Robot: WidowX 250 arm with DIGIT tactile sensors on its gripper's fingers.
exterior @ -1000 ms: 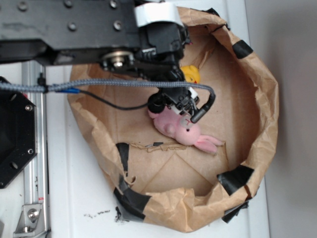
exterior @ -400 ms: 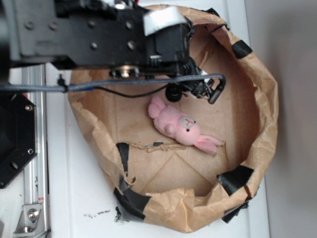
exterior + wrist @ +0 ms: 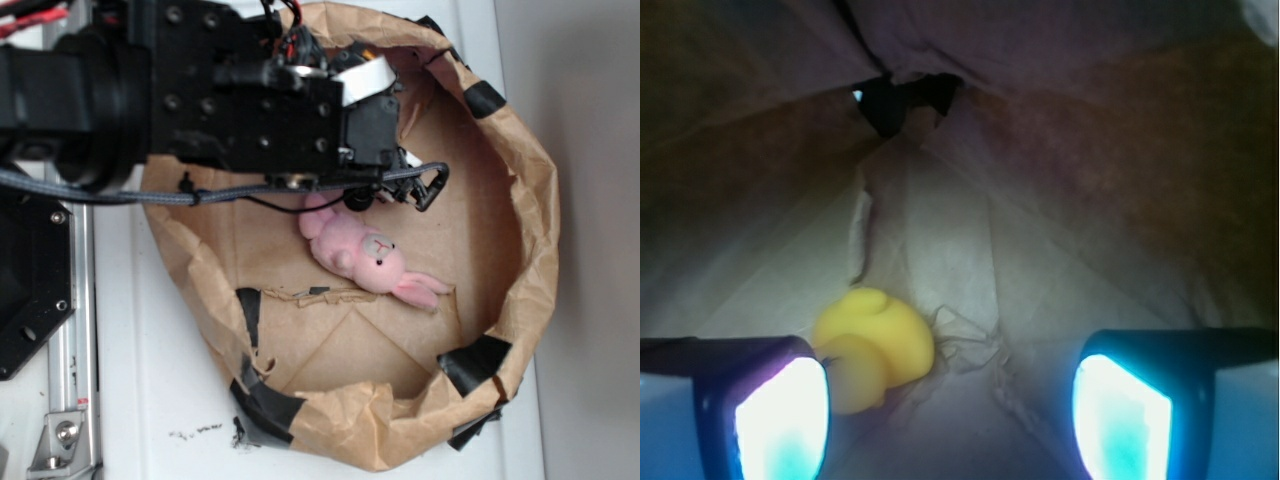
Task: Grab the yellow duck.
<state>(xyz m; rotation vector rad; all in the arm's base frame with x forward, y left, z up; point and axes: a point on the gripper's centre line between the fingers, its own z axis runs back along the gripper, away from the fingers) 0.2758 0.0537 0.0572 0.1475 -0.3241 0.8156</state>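
Note:
In the wrist view the yellow duck (image 3: 875, 345) lies on the brown paper floor, just ahead of my left fingertip (image 3: 780, 420) and touching or nearly touching its inner edge. My gripper (image 3: 950, 420) is open, its two pads wide apart with part of the duck showing between them. In the exterior view the arm covers the duck; my gripper (image 3: 400, 180) hangs over the upper middle of the paper bag (image 3: 530, 250). The pink bunny (image 3: 360, 255) lies just below it on the bag floor.
The crumpled bag wall (image 3: 1070, 130) rises close ahead and to both sides in the wrist view, patched with black tape (image 3: 475, 360). A metal rail (image 3: 70, 330) and a black base plate (image 3: 30, 270) stand left of the bag.
My arm has moved up and away from the pink bunny, toward the bag's upper part. The duck, visible beside the arm a second ago, is now covered in the exterior view.

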